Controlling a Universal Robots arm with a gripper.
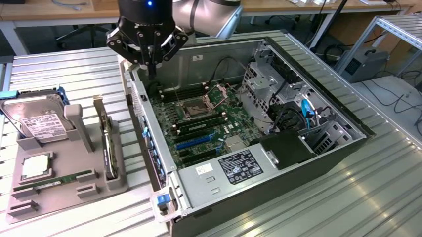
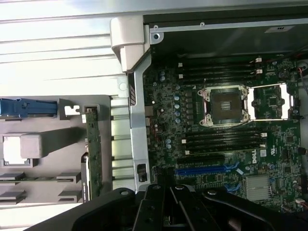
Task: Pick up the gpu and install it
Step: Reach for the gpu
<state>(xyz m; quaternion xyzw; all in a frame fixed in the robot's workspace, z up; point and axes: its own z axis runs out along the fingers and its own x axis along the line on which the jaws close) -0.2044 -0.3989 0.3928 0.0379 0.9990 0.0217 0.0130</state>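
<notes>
The gpu [image 1: 106, 144] stands edge-on in a slot of the grey holder [image 1: 66, 197] at the exterior view's left, outside the computer case, with its silver bracket at the far end. In the wrist view the gpu [image 2: 92, 154] appears as a thin green-edged blade beside the case wall. My gripper [image 1: 151, 73] hangs above the case's rear wall, over the motherboard's edge and apart from the card. Its fingers [image 2: 159, 199] are shut together and hold nothing.
The open case [image 1: 329, 148] lies on its side with the motherboard [image 1: 211, 128] exposed, a blue slot [image 1: 194, 143] and an open CPU socket [image 2: 226, 103]. The holder also carries a hard drive [image 1: 36, 121], a RAM stick [image 1: 53, 180] and a CPU [image 1: 34, 168].
</notes>
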